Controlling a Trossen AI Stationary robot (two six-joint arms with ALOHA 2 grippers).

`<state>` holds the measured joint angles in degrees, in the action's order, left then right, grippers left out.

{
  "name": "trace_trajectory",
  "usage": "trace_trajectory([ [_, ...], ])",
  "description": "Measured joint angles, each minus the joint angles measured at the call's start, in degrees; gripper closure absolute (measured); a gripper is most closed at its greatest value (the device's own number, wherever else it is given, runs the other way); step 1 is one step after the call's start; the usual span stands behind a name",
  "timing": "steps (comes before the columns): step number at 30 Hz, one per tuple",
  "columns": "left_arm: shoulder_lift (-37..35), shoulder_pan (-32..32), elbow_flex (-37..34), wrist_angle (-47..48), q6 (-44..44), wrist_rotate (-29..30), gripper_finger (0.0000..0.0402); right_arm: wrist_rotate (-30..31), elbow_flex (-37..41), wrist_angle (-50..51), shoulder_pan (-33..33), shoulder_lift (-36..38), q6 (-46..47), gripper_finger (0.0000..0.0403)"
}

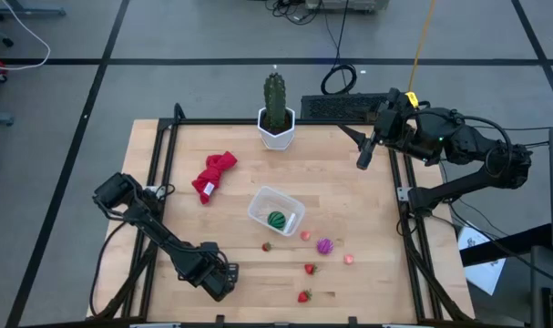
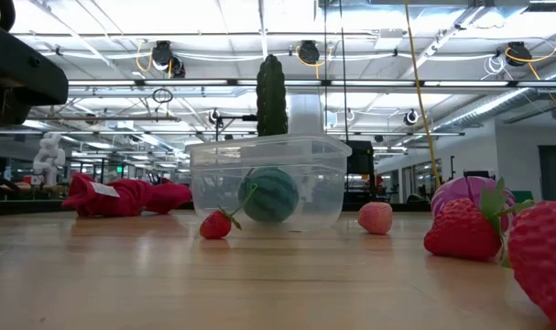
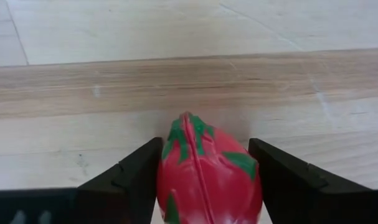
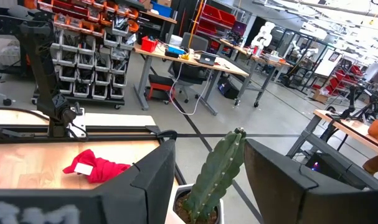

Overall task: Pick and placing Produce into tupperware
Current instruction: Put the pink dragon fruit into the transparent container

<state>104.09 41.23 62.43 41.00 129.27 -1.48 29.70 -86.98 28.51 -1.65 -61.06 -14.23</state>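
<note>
A: While the left hand (image 3: 204, 180) sat low at the lower left of the high view, what did it have?

B: Its fingers were closed part way on a red toy fruit with green leaf markings (image 3: 207, 177), one dark finger against each side, just above the wooden surface (image 1: 367, 228).

A: And the tupperware?

B: The clear tub (image 1: 276, 210) stood near the middle of the high view, well apart from that hand, with the green striped ball (image 1: 276, 220) already inside it. A small strawberry (image 1: 267, 246) lay just beside the tub, and the purple ball (image 1: 325, 245), pink bits (image 1: 305, 235) and two more strawberries (image 1: 310, 268) were scattered to its lower right.

A: What about the right hand?

B: It hung open and empty at the upper right (image 1: 365, 157), near the cactus in its white pot (image 1: 275, 114). The red cloth (image 1: 213, 175) lay left of the tub.

A: Where could it have failed?

B: I judged the fruit smooth and rounded, so a light pinch could have let it squirt out during the carry. The tub looked light too; a low approach could have knocked it aside.
</note>
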Motion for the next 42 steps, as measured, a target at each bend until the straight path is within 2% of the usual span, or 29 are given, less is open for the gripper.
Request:
trace_trajectory([
  [5, -0.24, 0.00, 0.00, -0.28, 0.00, 0.08, 0.0180, 0.01, 0.00, 0.00, -0.02, 0.00, 0.01, 0.0220],
  [13, -1.36, -0.28, -0.02, -0.99, -0.13, 1.84, 0.0160, -0.01, 0.00, 0.00, -0.02, 0.00, 0.01, 0.0220],
  [19, -1.36, -0.46, 0.01, -1.18, -0.54, 1.73, 0.0171, 0.00, -0.01, 0.00, -0.02, 0.00, 0.01, 0.0220],
  [37, -1.42, -1.55, 8.24, 5.92, -8.56, 1.34, 0.0154, -0.01, -0.02, 0.00, -0.02, 0.00, 0.03, 0.0220],
  [42, -1.42, -2.49, 8.59, 6.15, -11.13, 0.74, 0.0153, 0.01, 0.00, -0.01, -0.01, 0.00, 0.03, 0.0220],
])
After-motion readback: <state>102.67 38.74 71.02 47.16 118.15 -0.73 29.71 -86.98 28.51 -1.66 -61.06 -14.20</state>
